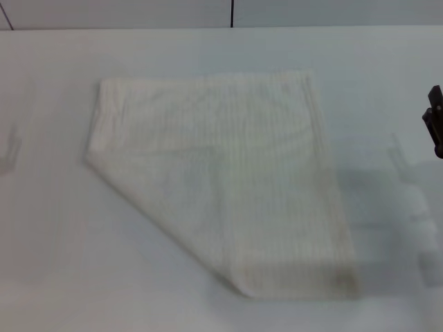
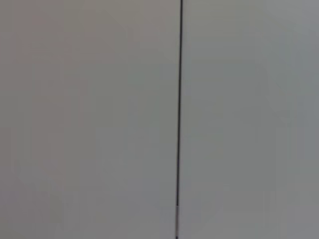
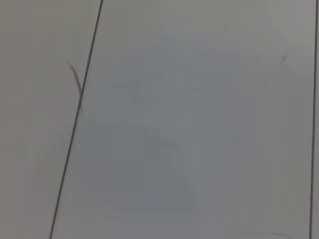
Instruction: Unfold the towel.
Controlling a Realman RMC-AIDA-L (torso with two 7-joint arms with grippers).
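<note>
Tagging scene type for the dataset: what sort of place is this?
Likely a lab or test bench: a bare white tabletop, one folded cream ribbed towel laid flat on it, and the dark right gripper at the edge.

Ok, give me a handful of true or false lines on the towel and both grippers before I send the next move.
1. The towel lies flat on the white table. True.
2. The towel is fully spread into a rectangle. False: its near-left corner is missing, with a diagonal edge running there that looks like a fold.
3. The right gripper is gripping the towel. False: it shows only at the head view's right edge, apart from the cloth.
4. The left gripper is over the towel. False: it is not seen in any view.
5. Neither wrist view shows the towel. True: both show only plain pale surfaces with a dark seam.
</note>
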